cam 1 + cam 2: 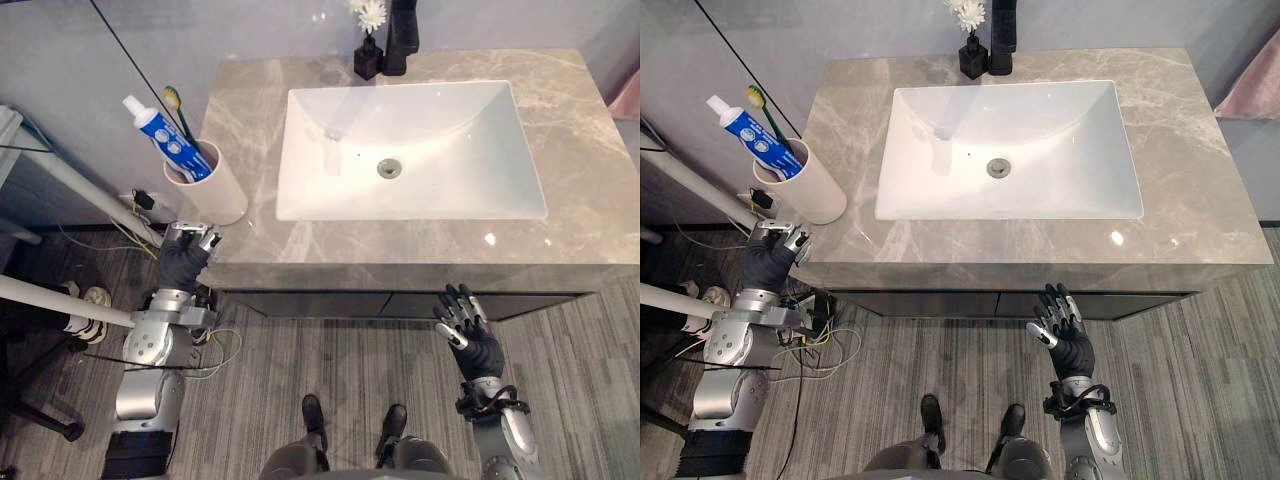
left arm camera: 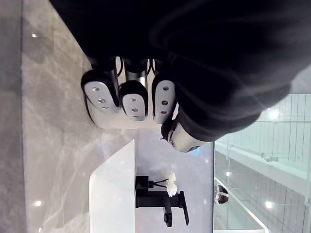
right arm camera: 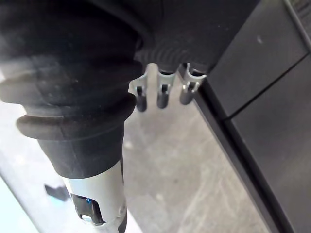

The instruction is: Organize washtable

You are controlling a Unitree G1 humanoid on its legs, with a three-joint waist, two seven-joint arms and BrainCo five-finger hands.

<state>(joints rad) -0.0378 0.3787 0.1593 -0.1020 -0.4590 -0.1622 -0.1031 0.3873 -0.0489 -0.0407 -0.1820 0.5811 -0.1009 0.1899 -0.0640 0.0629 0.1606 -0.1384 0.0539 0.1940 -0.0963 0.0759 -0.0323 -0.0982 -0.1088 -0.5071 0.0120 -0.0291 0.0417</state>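
Counter, grey stone, w/ white sink set in centre. Black tap at rear edge; small black vase w/ white flower just beside it.

White cup: upright at counter's front left corner, holding toothpaste and toothbrush.

L hand: raised just beside cup base; grip cannot be told.

R hand: below counter front edge, by the dark cabinet, fingers spread, holding nothing.
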